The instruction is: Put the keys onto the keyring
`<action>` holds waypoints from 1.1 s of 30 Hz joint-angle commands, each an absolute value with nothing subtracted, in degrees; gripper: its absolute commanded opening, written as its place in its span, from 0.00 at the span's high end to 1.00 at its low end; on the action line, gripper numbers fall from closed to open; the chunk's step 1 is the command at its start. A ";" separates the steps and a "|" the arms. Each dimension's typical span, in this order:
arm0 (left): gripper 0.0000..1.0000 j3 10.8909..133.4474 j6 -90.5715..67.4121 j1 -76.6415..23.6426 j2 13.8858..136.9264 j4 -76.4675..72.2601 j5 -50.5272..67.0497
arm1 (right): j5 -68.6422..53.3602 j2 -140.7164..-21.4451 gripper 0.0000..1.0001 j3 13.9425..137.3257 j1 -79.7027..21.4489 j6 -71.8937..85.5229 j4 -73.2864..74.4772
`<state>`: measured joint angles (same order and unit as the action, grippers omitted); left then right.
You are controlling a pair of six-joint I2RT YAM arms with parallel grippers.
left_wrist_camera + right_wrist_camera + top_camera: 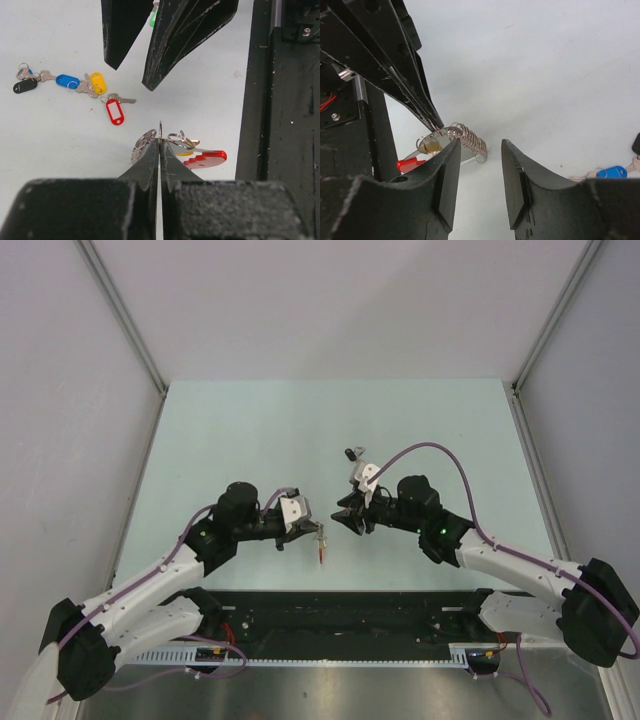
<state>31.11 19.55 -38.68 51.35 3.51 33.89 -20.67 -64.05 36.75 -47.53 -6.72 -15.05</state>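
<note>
Red curved-band keyring (207, 157) w/ silvery metal loops clamped in left gripper (160, 139), right gripper (480, 145) jaws apart just right, small coloured-tag metal keys (75, 86) loose farther on pale table (250, 430).

Keys (75, 86) clustered on table (50, 150), farther back than keyring (142, 145).

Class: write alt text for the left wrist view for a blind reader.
The left gripper, shut, pinches a metal loop of the keyring. The right gripper hangs open opposite, and keys with black, blue, yellow and red tags lie on the table beyond.
</note>
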 commanded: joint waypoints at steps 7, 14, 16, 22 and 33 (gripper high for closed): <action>0.99 31.11 20.83 -38.94 50.36 0.26 36.48 | -18.46 -66.61 0.57 36.12 -48.60 -4.31 -20.21; 1.00 31.29 20.65 -38.94 50.97 0.26 36.47 | -19.16 -68.29 0.60 36.12 -49.92 -4.39 -21.36; 1.00 31.46 20.57 -38.94 51.06 0.26 36.39 | -19.42 -68.38 0.62 36.12 -50.18 -4.74 -21.18; 0.99 31.73 20.21 -38.94 51.50 0.44 35.60 | -20.30 -68.64 0.65 36.04 -50.80 -4.83 -21.62; 1.00 31.99 19.34 -38.94 51.59 0.62 33.93 | -18.28 -67.41 0.66 35.16 -51.85 -4.84 -19.60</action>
